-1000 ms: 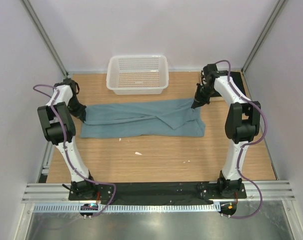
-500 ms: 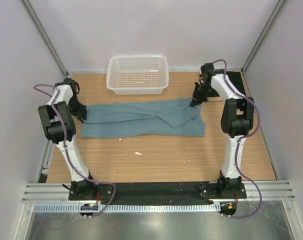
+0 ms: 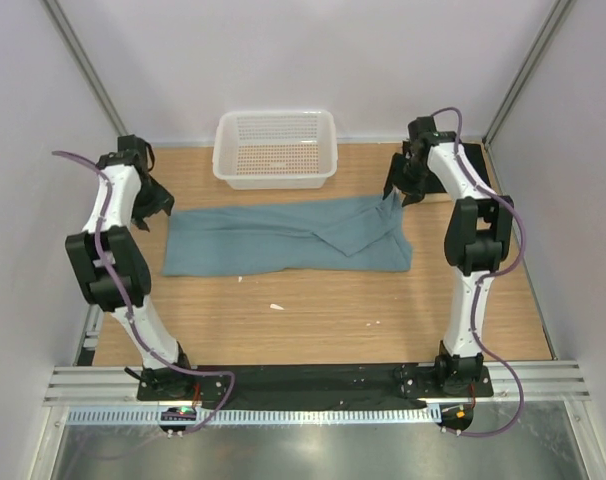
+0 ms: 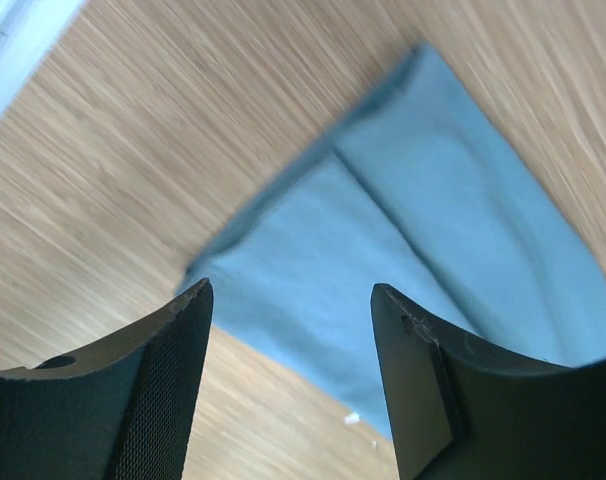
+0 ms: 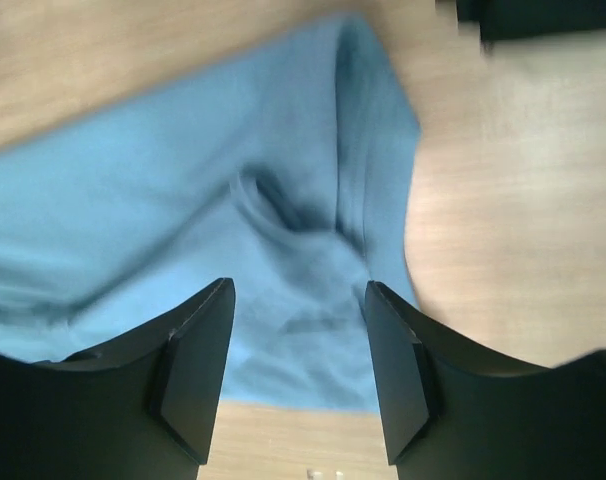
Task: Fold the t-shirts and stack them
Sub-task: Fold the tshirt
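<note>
Teal t-shirt (image 3: 283, 235) lies as a long folded band across the worktop (image 3: 313, 310) — both ends free.
The left end effector (image 3: 151, 203) and right end effector (image 3: 403, 188) hang open and empty, each raised just off its end of the shirt. Bunched folds at the right end look risky — a low pass there could snag and undo them.

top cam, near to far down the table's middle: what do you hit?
Near to far: black base plate → small white scrap → folded dusty teal-blue cotton t-shirt → white plastic mesh basket.
</note>
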Robot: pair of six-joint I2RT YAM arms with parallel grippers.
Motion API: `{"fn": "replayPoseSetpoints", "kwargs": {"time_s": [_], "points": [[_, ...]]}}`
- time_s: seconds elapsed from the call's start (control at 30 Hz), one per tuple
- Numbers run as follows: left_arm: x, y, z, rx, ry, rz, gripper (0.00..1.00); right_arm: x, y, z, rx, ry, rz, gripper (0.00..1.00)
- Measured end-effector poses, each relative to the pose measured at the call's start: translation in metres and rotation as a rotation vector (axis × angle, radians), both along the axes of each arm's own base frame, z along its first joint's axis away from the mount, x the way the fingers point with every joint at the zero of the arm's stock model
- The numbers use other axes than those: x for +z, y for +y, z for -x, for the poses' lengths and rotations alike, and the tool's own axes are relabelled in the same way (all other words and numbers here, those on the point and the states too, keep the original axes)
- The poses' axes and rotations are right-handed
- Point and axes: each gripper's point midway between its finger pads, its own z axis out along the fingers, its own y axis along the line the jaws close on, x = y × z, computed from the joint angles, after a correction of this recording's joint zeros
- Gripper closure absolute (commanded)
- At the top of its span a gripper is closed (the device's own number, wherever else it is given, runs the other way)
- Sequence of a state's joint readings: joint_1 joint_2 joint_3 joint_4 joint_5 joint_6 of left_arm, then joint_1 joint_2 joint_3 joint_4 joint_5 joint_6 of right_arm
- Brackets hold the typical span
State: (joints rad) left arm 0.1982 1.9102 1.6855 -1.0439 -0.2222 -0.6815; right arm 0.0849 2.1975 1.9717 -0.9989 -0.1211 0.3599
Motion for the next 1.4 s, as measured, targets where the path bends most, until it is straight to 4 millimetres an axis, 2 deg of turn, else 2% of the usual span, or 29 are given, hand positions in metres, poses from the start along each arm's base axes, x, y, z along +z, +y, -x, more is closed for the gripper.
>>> {"fn": "replayPoseSetpoints", "kwargs": {"time_s": [0.07, 0.17, 0.2, 0.27, 0.33, 0.4, 0.5, 0.67, 0.93, 1.03, 1.07, 1.13, 1.17, 1.23, 1.33, 1.4], "points": [[0.017, -0.023, 0.011, -0.061, -0.060, 0.020, 0.40, 0.011, -0.001, 0.016, 0.001, -0.011, -0.003, 0.39], [0.018, -0.060, 0.029, -0.145, -0.115, 0.102, 0.54, 0.022, -0.002, 0.059, 0.005, 0.003, -0.016, 0.44], [0.011, -0.074, 0.034, -0.177, -0.124, 0.143, 0.58, 0.023, -0.002, 0.073, 0.006, 0.005, -0.020, 0.49], [-0.006, -0.092, 0.045, -0.212, -0.096, 0.212, 0.62, 0.023, -0.003, 0.097, 0.009, 0.013, -0.032, 0.51], [-0.031, -0.100, 0.053, -0.228, -0.039, 0.265, 0.63, 0.017, -0.003, 0.116, 0.012, 0.033, -0.046, 0.51], [-0.049, -0.102, 0.058, -0.232, 0.015, 0.290, 0.63, 0.004, -0.004, 0.127, 0.016, 0.063, -0.053, 0.50], [-0.063, -0.104, 0.060, -0.246, 0.057, 0.309, 0.64, -0.016, -0.009, 0.141, 0.028, 0.114, -0.052, 0.49], [-0.066, -0.104, 0.061, -0.248, 0.066, 0.319, 0.69, -0.037, -0.015, 0.149, 0.058, 0.161, -0.041, 0.51], [-0.068, -0.086, 0.067, -0.226, 0.085, 0.299, 0.70, -0.051, -0.010, 0.152, 0.090, 0.176, -0.071, 0.54], [-0.073, -0.077, 0.073, -0.205, 0.103, 0.292, 0.70, -0.057, -0.009, 0.157, 0.095, 0.188, -0.080, 0.61], [-0.075, -0.074, 0.076, -0.199, 0.112, 0.290, 0.71, -0.058, -0.009, 0.158, 0.096, 0.193, -0.079, 0.69], [-0.081, -0.069, 0.082, -0.186, 0.140, 0.289, 0.73, -0.062, -0.010, 0.159, 0.099, 0.200, -0.073, 0.78], [-0.084, -0.067, 0.084, -0.179, 0.154, 0.289, 0.73, -0.065, -0.012, 0.159, 0.098, 0.206, -0.063, 0.90], [-0.092, -0.063, 0.087, -0.167, 0.181, 0.287, 0.74, -0.070, -0.015, 0.160, 0.096, 0.219, -0.045, 0.99], [-0.103, -0.059, 0.097, -0.145, 0.227, 0.293, 0.77, -0.072, -0.021, 0.159, 0.084, 0.227, -0.007, 0.99], [-0.103, -0.057, 0.101, -0.131, 0.237, 0.302, 0.78, -0.072, -0.028, 0.159, 0.078, 0.229, 0.032, 0.99]]}}
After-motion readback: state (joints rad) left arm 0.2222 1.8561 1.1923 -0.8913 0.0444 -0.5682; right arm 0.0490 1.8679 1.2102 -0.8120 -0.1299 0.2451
